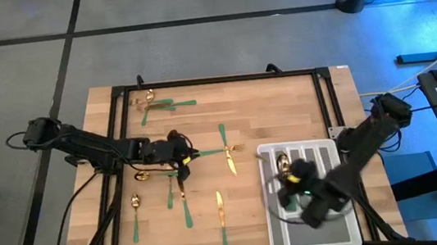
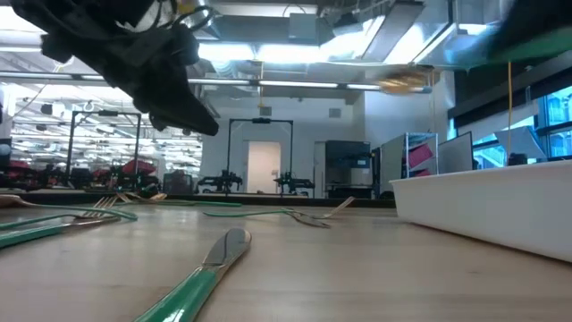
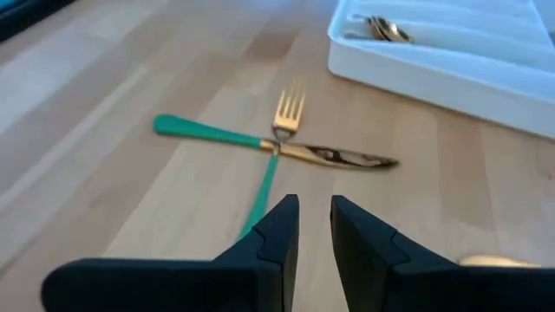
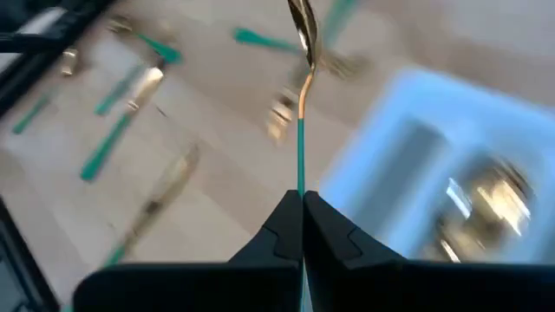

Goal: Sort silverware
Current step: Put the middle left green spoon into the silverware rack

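Gold-headed, green-handled silverware lies scattered over the wooden table [image 1: 201,116]. A fork [image 3: 286,113] and a knife [image 3: 286,152] lie crossed near the middle. My left gripper [image 3: 314,221] hovers just short of them, open by a narrow gap with nothing in it; the fork's handle end [image 3: 260,195] lies right by one fingertip. My right gripper [image 4: 302,204] is above the pale divided tray [image 1: 282,243] at the near right, shut on a spoon [image 4: 303,35]. More gold spoons [image 3: 386,29] lie in a tray compartment. My right gripper pinches the spoon's green handle [image 4: 300,169] between its two fingers. The handle runs along the fingers and sticks out past their tips, gold head foremost. The fingers slant downward. The spoon hangs in the air, clear of the table and the tray.
Two forks [image 1: 159,104] lie at the far left, spoons [image 1: 135,210] at the near left, and a knife [image 1: 221,217] near the front edge, close to the low camera [image 2: 197,277]. A black frame [image 1: 222,79] borders the table's far side.
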